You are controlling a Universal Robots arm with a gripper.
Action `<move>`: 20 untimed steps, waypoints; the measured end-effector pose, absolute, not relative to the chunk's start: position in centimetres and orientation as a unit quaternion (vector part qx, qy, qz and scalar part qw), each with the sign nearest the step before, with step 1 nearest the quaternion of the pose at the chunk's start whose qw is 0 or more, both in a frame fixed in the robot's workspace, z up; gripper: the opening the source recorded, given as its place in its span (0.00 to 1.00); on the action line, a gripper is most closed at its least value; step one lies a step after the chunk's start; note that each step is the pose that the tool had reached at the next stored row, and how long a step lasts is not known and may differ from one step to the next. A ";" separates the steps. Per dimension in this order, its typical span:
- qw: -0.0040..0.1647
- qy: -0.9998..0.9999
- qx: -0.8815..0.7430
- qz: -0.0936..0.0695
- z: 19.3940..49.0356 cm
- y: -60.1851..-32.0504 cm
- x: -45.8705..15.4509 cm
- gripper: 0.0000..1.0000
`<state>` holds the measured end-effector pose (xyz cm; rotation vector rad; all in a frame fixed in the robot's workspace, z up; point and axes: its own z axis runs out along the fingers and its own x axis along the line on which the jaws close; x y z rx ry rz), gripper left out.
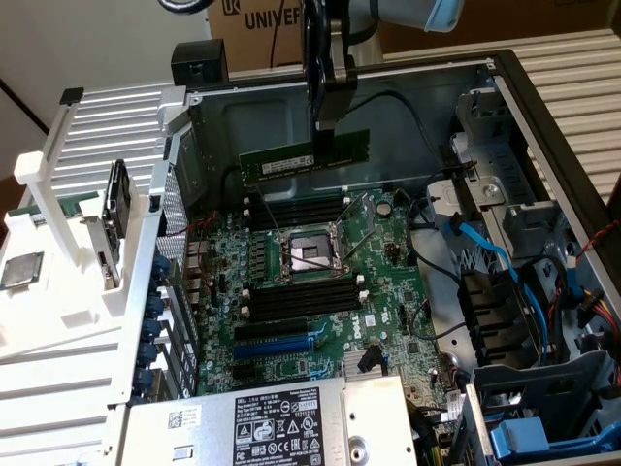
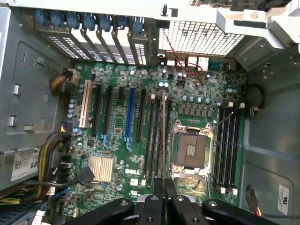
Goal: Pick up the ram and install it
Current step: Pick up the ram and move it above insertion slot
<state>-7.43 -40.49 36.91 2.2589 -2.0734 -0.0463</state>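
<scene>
The ram [image 1: 306,156], a long dark-green stick with a pale label, hangs level in the air inside the open computer case. My gripper [image 1: 330,118] comes down from above and is shut on the ram's upper edge. Below lies the green motherboard [image 1: 383,282] with its open processor socket [image 1: 309,254] and a bank of black slots [image 1: 299,299] on each side of it. In the wrist view the ram [image 2: 163,136] shows edge-on as a thin line between my fingertips [image 2: 158,190], running over the slot bank [image 2: 152,140] beside the socket [image 2: 191,150].
A grey power supply [image 1: 262,422] lies at the near edge of the case. Blue cables [image 1: 485,254] and drive bays [image 1: 543,388] crowd the exterior view's right. A white stand [image 1: 58,291] outside the case holds a silver processor chip [image 1: 21,271]. A blue expansion slot [image 1: 277,345] lies near the power supply.
</scene>
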 end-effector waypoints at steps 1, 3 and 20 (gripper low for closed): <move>0.037 -0.676 0.736 -0.015 36.9 -40.5 -7.4 0.13; 0.037 -0.676 0.736 -0.015 36.9 -40.5 -7.4 0.13; 0.037 -0.676 0.736 -0.015 36.0 -40.6 -7.6 0.13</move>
